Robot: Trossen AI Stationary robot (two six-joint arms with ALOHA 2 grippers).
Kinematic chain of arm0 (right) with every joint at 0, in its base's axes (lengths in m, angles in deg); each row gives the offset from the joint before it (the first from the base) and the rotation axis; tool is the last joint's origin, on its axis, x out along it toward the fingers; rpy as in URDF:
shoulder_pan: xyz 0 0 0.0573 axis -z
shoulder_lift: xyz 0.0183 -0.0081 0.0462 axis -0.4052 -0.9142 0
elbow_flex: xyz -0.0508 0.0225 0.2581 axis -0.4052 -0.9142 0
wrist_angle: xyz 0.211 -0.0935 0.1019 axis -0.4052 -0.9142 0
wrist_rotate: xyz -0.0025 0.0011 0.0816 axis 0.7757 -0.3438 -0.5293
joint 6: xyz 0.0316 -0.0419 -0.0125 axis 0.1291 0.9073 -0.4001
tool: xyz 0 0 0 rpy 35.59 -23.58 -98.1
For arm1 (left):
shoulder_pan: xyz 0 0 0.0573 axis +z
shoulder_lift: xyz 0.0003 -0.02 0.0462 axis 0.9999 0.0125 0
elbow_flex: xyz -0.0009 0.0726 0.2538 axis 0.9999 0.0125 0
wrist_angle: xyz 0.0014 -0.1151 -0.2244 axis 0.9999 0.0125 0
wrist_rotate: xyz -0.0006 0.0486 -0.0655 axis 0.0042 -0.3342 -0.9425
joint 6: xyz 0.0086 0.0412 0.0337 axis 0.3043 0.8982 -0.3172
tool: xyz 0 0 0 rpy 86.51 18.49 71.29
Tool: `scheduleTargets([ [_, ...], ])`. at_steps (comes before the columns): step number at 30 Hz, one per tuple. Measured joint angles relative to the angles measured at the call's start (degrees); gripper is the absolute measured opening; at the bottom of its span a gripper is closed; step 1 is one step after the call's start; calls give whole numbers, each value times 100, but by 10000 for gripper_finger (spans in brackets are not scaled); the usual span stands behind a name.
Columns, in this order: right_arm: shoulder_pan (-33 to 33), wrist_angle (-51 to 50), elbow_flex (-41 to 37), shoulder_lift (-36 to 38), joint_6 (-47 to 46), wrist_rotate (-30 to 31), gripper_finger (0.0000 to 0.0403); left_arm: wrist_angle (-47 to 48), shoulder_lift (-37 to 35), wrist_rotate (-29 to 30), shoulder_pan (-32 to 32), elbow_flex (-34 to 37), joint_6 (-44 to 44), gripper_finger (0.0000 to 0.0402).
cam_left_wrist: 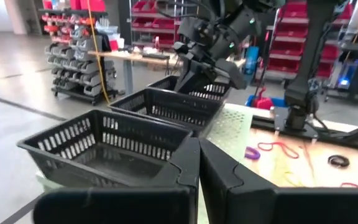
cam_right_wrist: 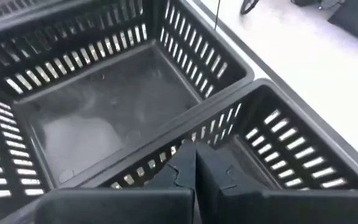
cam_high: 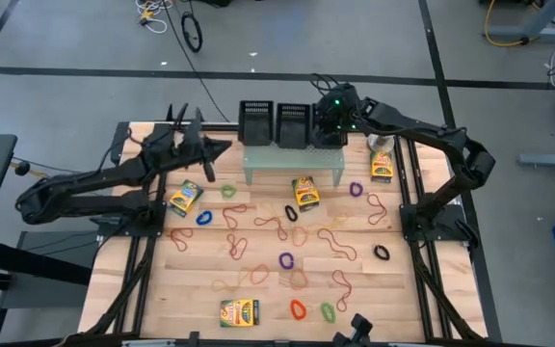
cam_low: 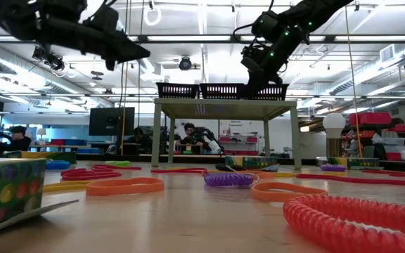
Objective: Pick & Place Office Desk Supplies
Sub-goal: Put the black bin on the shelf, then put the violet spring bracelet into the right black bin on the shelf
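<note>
Wooden tabletop, high view: bands lie scattered across it, with four boxes flat among them, none binned yet by my reading; the nearest box runs its long axis across the table, the one beside the stand runs fore-and-aft. My right gripper hangs over the rightmost of three baskets on the stand; my left gripper hovers off the stand's left end. Low view: coiled bands, an orange one and a purple one, lie flat. I judge them light, limp and springy, best pinched across one strand; the boxes look light, stiff cardboard, best taken across the short sides. Left wrist view: left fingers pressed together, empty. Right wrist view: right fingers together, empty, above a basket rim.
</note>
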Motion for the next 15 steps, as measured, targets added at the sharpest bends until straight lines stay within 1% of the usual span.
scheduleTargets([
  [3,-18,89,0,0,0,9,3,-317,-66,-1,-88,310,6,9],
  [6,-68,67,-1,28,25,24,4,-365,-64,-1,-153,462,-27,9],
  [8,-103,15,-4,171,76,36,4,-284,-64,-3,-194,474,-211,9],
  [11,-206,-141,-2,551,161,77,4,-88,-62,11,-436,483,-208,6],
  [13,-362,-316,-3,823,134,162,4,-436,-32,2,-711,666,-103,5],
  [15,-605,-336,-150,1096,39,278,4,-1185,48,18,-1007,1043,-75,5],
])
